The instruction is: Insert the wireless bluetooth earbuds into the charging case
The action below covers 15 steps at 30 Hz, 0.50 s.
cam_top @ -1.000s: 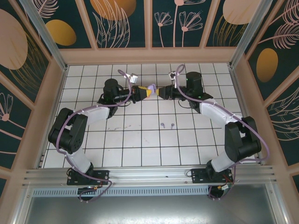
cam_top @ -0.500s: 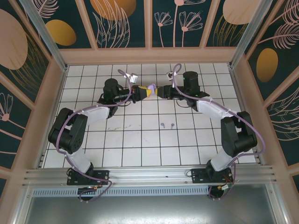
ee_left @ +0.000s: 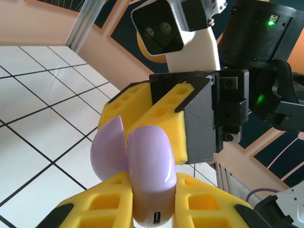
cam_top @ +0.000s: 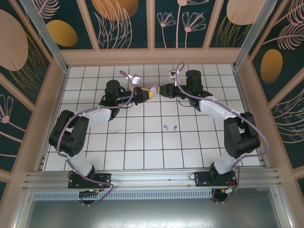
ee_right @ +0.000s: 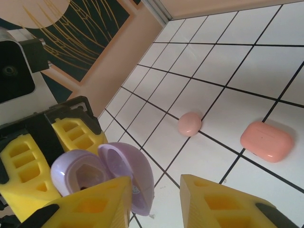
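Two loose earbuds (cam_top: 165, 127), one purple charging case (ee_left: 148, 164)

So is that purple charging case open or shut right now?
Open. The purple case has its lid swung back, its inner cavity showing.

Tiled table (cam_top: 142, 142), purple earbuds (cam_top: 165, 127), pink cases (ee_right: 266, 141)

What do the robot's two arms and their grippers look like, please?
The left arm and right arm each have white links between bulky black joints, with a lilac cable looping along them. The left gripper and right gripper have chunky yellow fingers with rectangular cut-out pockets, on black mounts. A white camera housing sits at the right wrist.
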{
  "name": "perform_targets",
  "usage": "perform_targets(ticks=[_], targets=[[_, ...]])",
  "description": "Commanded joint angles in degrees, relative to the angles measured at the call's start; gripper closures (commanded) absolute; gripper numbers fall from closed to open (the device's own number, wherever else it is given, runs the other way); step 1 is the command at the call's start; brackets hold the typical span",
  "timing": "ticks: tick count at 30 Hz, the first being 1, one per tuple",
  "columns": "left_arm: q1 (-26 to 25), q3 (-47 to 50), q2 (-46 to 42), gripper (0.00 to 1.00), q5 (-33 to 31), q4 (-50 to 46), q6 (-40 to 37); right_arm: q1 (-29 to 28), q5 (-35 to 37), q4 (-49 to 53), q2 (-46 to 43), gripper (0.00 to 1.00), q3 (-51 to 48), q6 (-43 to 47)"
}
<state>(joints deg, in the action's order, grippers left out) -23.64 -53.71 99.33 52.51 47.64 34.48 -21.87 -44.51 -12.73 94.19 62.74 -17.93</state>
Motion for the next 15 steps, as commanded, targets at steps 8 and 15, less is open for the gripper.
perform_targets(ticks=[8,15], targets=[[-0.2,-2.4,-2.5,1.0,1.7,0.9,-1.2,-0.4,-0.8,-3.4,-0.8,0.68,-2.8,0.1],[-0.3,-3.3,-2.4,1.0,1.9,0.8,-1.1,-0.4,-2.1,-4.2,0.4,0.68,-1.3,-0.8]])
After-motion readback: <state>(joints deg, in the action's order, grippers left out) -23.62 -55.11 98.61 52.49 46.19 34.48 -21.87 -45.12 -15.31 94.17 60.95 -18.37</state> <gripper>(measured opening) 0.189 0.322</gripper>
